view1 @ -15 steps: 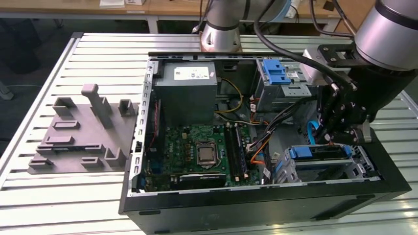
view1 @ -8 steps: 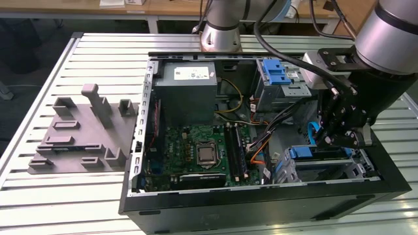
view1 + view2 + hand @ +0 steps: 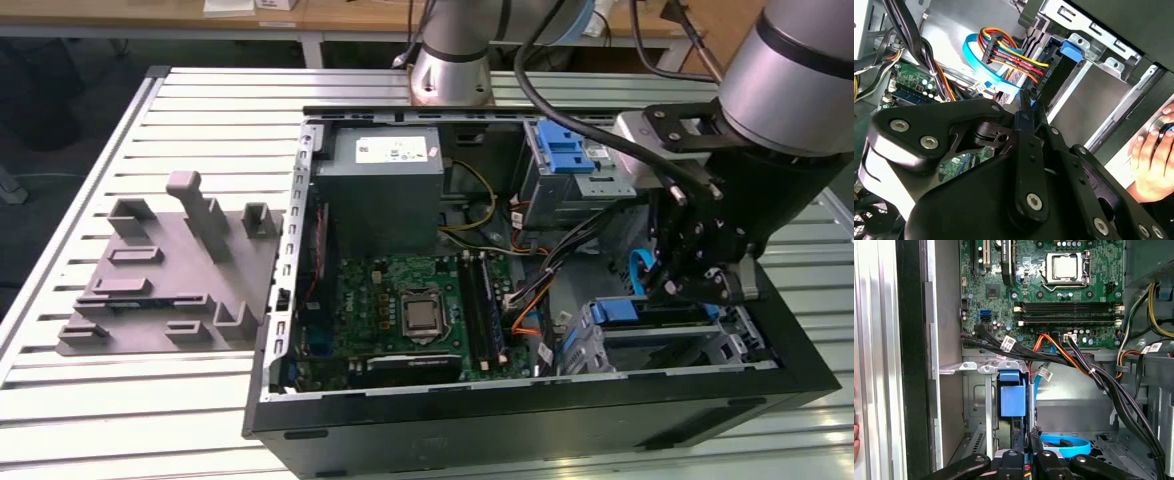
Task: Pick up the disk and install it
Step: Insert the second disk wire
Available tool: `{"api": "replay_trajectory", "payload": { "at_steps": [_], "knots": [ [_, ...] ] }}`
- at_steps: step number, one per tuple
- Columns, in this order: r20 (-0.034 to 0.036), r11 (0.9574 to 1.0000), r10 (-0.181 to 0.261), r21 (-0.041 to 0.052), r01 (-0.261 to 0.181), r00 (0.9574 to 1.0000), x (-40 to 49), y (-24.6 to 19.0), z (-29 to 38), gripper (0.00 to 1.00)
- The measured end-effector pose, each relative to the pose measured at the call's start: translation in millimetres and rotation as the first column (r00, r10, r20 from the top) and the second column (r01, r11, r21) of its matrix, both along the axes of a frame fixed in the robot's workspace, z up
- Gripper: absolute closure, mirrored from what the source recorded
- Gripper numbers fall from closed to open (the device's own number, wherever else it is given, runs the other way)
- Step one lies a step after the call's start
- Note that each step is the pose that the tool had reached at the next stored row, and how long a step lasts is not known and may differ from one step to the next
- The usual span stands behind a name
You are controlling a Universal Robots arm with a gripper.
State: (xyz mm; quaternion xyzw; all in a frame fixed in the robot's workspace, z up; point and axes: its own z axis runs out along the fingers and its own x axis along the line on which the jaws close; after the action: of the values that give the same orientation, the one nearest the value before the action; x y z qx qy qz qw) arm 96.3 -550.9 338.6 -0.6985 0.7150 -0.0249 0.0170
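Observation:
The disk (image 3: pixel 1013 397) stands edge-on in the metal drive cage at the case's lower corner, with its blue carrier front facing me. In the second wrist view the disk (image 3: pixel 1059 67) is a dark slab with a blue tab, lying in the cage rails. My gripper (image 3: pixel 1027 456) has its black fingers close together on the disk's near edge, with a strip of blue rail between them. In the exterior view my gripper (image 3: pixel 694 285) reaches down into the open computer case right above the disk (image 3: pixel 625 311), on the exterior view's right.
Orange, black and multicoloured cables (image 3: pixel 1074 357) and a blue ribbon cable (image 3: pixel 981 62) run close beside the cage. The motherboard (image 3: pixel 414 310), a grey power-supply box (image 3: pixel 380 175) and an upper cage with a blue piece (image 3: pixel 567 150) share the case. A grey fixture (image 3: pixel 174 270) lies on the table. A person's hand (image 3: pixel 1154 155) rests outside the case.

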Motion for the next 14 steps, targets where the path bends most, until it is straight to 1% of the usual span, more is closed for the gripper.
{"api": "replay_trajectory", "payload": {
  "at_steps": [14],
  "knots": [
    [0.0001,1.0,0.0,-0.0002,0.0,1.0,-0.3,-0.5,-4.7,0.83]
  ]
}}
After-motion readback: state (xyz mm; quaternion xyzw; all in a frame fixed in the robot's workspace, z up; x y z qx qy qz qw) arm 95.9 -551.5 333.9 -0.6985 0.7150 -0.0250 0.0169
